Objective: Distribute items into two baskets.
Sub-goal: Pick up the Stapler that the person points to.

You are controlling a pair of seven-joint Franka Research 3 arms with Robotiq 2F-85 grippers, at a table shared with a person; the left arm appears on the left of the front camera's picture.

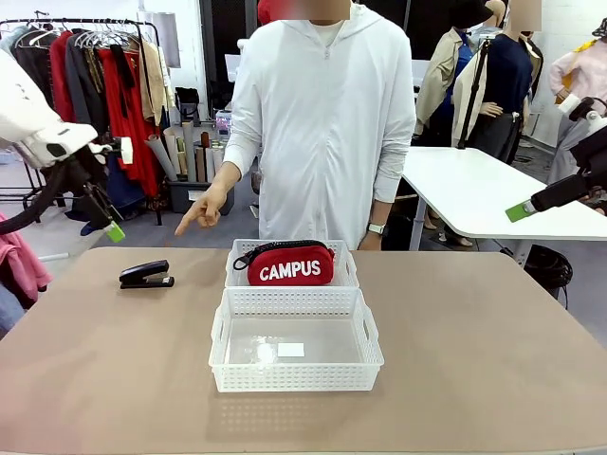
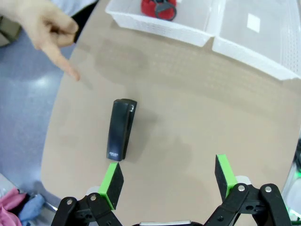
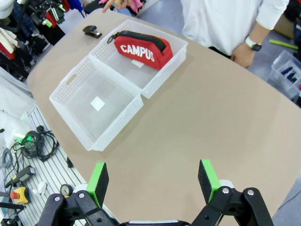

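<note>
The red "CAMPUS" pouch [image 1: 289,264] lies in the far white basket [image 1: 345,275]. The near white basket [image 1: 296,377] in front of it holds no item. The black stapler [image 1: 145,275] lies on the table left of the baskets. My left gripper [image 2: 168,178] is open and hangs above the table's left part. In its wrist view the stapler [image 2: 121,129] lies just beyond one green pad [image 2: 112,181]. My right gripper [image 3: 154,175] is open, high over the table's right side, looking down on both baskets and the pouch [image 3: 141,47].
A person in white stands at the far edge, one hand [image 1: 204,210] pointing down toward the stapler, the other hand [image 3: 242,56] at the table edge. The tan table [image 1: 474,351] has free room right of the baskets. A white table [image 1: 474,190] stands behind.
</note>
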